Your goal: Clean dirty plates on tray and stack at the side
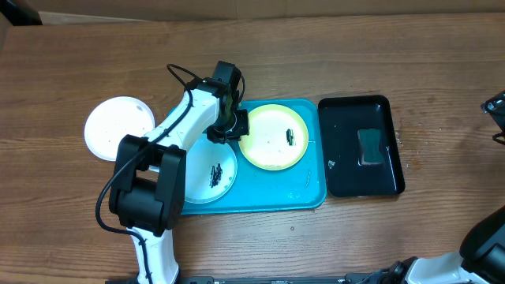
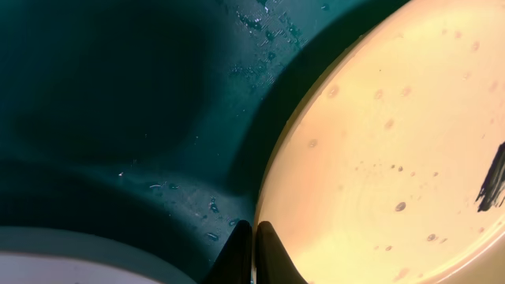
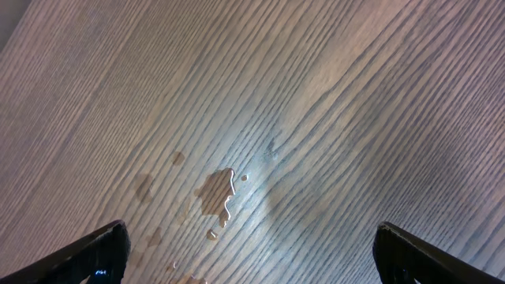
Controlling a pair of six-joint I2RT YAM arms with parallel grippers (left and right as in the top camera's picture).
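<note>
The turquoise tray [image 1: 309, 194] holds the lime-green plate [image 1: 272, 136] at its back right and the light blue plate [image 1: 225, 185] at its front left; both carry dark specks. The white plate [image 1: 118, 126] lies on the table left of the tray. My left gripper [image 1: 230, 126] is at the green plate's left edge. In the left wrist view its fingers [image 2: 254, 235] are pressed together on the rim of the green plate [image 2: 394, 142], over the wet tray floor [image 2: 118, 95]. My right gripper [image 3: 252, 244] is open and empty over bare wood.
A black glossy tray [image 1: 347, 110] with a grey-green sponge [image 1: 371, 147] stands right of the turquoise tray. Water drops [image 3: 217, 193] lie on the wood under the right gripper. The right arm [image 1: 485, 237] is at the table's right edge.
</note>
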